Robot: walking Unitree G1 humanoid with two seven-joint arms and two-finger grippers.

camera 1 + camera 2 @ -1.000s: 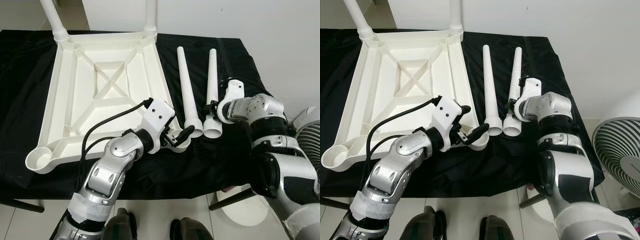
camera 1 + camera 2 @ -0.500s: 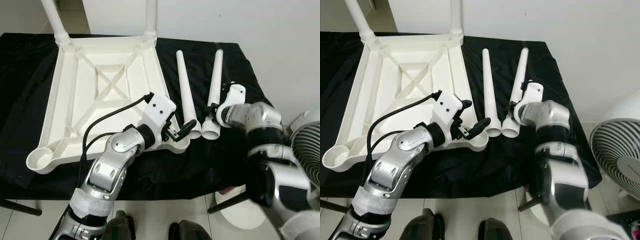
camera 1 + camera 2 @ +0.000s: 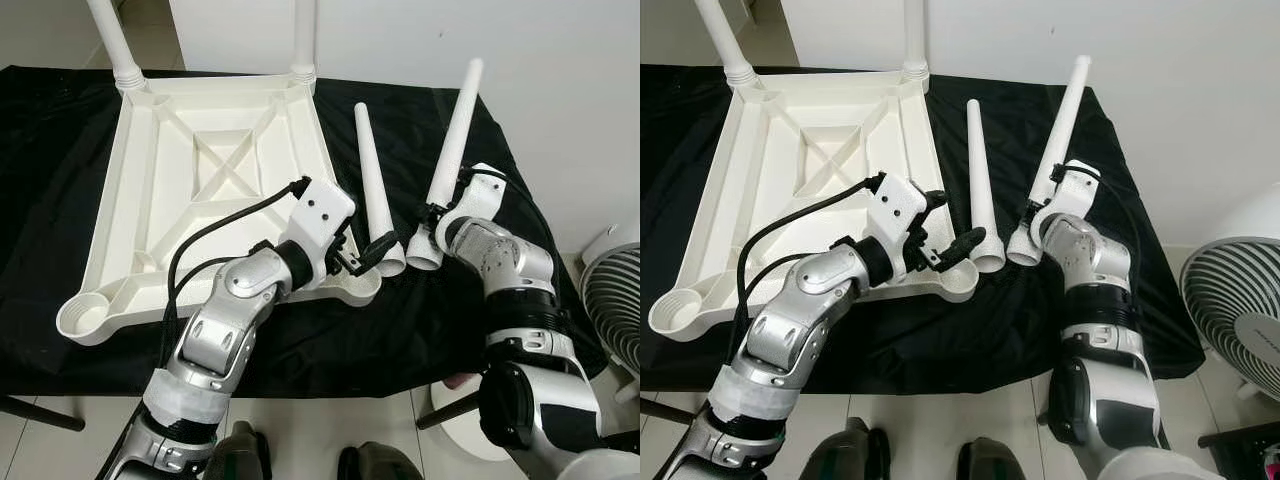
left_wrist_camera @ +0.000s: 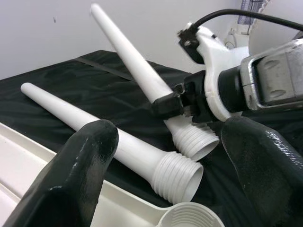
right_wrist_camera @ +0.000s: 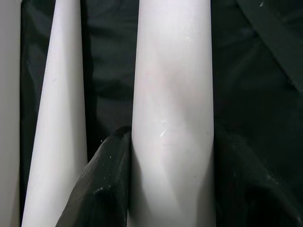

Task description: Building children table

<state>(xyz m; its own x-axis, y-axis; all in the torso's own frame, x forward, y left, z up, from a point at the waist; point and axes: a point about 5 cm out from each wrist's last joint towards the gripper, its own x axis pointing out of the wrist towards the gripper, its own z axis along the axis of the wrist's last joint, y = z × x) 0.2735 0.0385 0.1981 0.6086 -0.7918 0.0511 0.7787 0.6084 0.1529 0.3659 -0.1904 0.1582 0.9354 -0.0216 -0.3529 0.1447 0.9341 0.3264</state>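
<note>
Table top (image 3: 215, 190): I saw it lying upside down on the black cloth (image 3: 40, 180), its ribbed underside facing up, with two legs already standing in the far corner sockets.
Near sockets: one empty socket (image 3: 80, 320) sat at the near left corner; the near right corner socket (image 4: 191, 216) lay just below my left gripper.
Lying leg (image 3: 372, 190): it rested flat on the cloth just beside the table top's right edge, threaded wide end (image 4: 177, 176) toward me.
Held leg (image 3: 452, 140): it was tilted, narrow tip raised off the cloth toward the far wall, threaded end (image 3: 424, 250) low, near the lying leg's wide end.
Right gripper (image 4: 173, 101): I had it clamped around the held leg a little above the threads; in the right wrist view its two black fingers (image 5: 106, 184) pressed against both sides of the white shaft.
Left gripper (image 3: 362, 258): its fingers were spread apart and gripped nothing, hovering at the near right corner of the table top, close to the lying leg's wide end.
Fan (image 3: 1240, 310): it stood on the floor to my right, close beside the table.
</note>
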